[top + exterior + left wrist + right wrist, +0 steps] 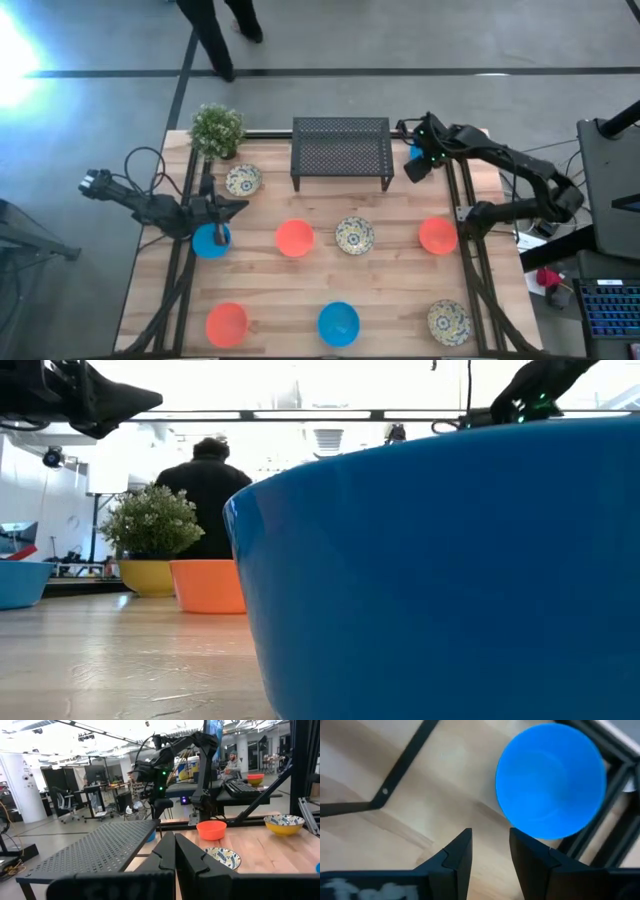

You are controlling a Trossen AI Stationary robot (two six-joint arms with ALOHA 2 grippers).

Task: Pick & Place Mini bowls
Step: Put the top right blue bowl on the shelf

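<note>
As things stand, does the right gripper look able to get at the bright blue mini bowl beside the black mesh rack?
Probably yes. The right gripper hangs open just short of the bright blue mini bowl, with only bare wooden table between them; the black mesh rack stands clear alongside.

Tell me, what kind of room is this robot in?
Probably a robotics lab or workshop. A pale wooden table holds small round bowls, and beyond it stand desks with black office chairs, a black computer keyboard, and a seated person at work.

blue bowl (416,152) mostly hidden under right arm, person (220,30) cropped
</note>
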